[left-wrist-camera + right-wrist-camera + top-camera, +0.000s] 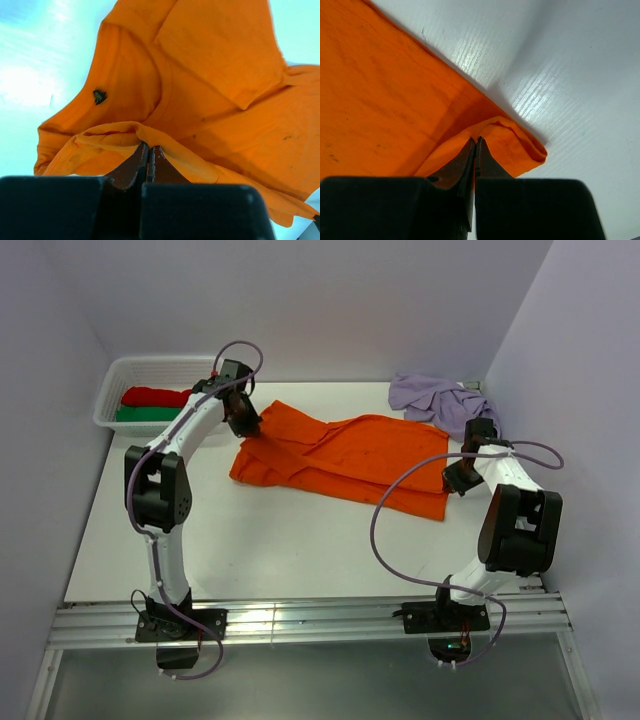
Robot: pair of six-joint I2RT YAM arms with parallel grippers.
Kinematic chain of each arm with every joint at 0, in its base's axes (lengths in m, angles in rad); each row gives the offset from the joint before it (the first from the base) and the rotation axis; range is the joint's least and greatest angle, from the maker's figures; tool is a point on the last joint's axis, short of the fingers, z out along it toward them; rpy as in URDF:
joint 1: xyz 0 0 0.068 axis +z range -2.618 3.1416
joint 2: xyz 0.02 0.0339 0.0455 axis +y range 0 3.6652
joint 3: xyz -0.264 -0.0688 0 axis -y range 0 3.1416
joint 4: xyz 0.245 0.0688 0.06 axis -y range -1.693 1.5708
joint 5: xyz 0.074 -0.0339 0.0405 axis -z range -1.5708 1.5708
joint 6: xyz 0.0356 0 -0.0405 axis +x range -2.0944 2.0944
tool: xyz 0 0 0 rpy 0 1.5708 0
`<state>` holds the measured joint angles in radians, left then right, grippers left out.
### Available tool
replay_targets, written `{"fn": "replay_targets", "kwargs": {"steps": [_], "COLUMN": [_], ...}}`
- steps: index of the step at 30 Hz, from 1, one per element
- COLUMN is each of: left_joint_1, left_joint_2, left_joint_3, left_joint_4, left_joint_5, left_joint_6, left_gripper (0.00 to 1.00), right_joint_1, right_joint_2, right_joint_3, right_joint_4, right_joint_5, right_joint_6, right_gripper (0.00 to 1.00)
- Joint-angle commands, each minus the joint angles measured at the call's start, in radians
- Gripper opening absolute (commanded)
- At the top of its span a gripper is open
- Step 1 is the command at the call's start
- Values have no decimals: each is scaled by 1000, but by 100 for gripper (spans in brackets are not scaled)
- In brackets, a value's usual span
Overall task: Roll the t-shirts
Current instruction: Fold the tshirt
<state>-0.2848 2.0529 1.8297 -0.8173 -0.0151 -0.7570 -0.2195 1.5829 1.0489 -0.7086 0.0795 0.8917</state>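
White tabletop (250, 540) under orange t-shirt (350, 455) | our left claw (149, 148) closed on a raised fold | our right claw (476, 141) closed on its folded corner

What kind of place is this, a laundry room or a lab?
Probably a robot test cell, not a home: bare white walls box in a white table, the left arm and right arm are bolted to a metal rail, and an orange t-shirt lies between them.
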Motion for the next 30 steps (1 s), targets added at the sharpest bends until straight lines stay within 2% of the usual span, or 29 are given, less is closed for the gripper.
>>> {"fn": "replay_targets", "kwargs": {"steps": [1,8,11,12,13,14,15,16,17,23,26,27,30], "left_joint_1": [6,6,7,7,10,12,13,15,19,36,39,41,42], "left_joint_2": [12,32,44,46,44,46,47,49,52,78,29,-8,-83], "left_joint_3": [83,83,86,86,86,88,95,101,108,194,120,52,-86], "left_joint_4": [17,33,33,40,44,49,55,58,61,9,15,21,49], "left_joint_5": [-3,7,32,32,35,40,43,46,52,58,47,47,47], "left_joint_6": [28,33,33,33,33,33,33,33,38,65,80,82,93], "left_gripper": [1,1,11,13,24,28,31,37,39,41,41,41,41], "right_joint_1": [-11,-11,-11,-11,-11,-11,-11,-11,-11,-14,-15,-18,-23], "right_joint_2": [15,40,58,58,54,49,45,34,28,-62,-155,-181,-265], "right_joint_3": [40,55,85,91,105,111,115,125,129,73,-34,-64,-173], "right_joint_4": [26,35,24,23,23,14,11,12,0,-22,1,7,46], "right_joint_5": [31,28,23,23,25,26,29,32,39,3,-32,-34,-67], "right_joint_6": [-10,-16,-25,-28,-28,-30,-30,-34,-39,-83,-102,-99,-99], "right_gripper": [0,1,14,26,32,38,48,51,54,57,57,63,68]}}
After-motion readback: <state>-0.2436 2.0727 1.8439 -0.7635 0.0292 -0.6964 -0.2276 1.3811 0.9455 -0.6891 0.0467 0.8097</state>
